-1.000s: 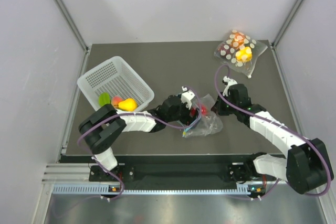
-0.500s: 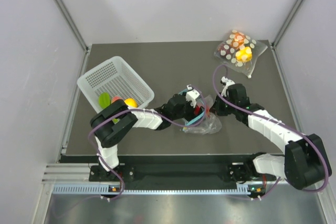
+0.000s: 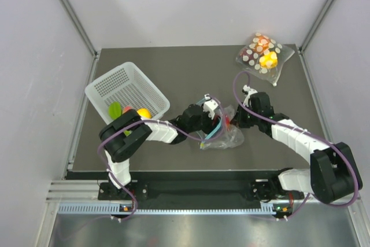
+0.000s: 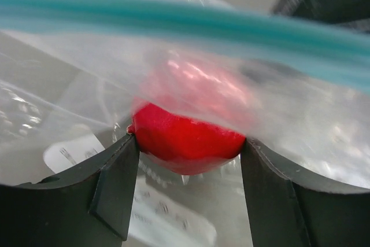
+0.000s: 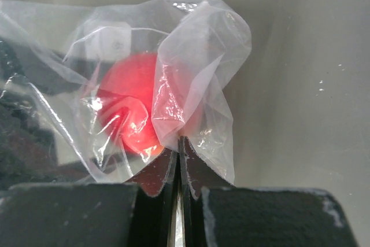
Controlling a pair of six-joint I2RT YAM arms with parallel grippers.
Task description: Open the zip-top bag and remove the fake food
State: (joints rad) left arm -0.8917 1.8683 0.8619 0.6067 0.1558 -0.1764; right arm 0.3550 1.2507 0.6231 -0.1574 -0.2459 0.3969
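The clear zip-top bag (image 3: 226, 134) lies mid-table, its teal zip strip (image 4: 191, 18) open. My left gripper (image 3: 215, 121) reaches inside the mouth and is shut on the red fruit (image 4: 185, 137), held between both fingers. The red fruit also shows through the plastic in the right wrist view (image 5: 130, 108). My right gripper (image 3: 238, 118) is shut on a fold of the bag's plastic (image 5: 196, 102) at its far corner. A green fruit (image 3: 114, 109), a yellow fruit (image 3: 142, 112) and a peach-orange one (image 3: 126, 110) lie in the white basket (image 3: 128, 82).
A clear polka-dot bag (image 3: 263, 53) with yellow and orange pieces lies at the back right corner. The white basket stands at the left. Grey walls and metal frame posts enclose the table.
My left gripper has pushed right, deeper into the bag's mouth, and closed on the red fruit. The bag has bunched a little. The right gripper keeps its pinch on the plastic.
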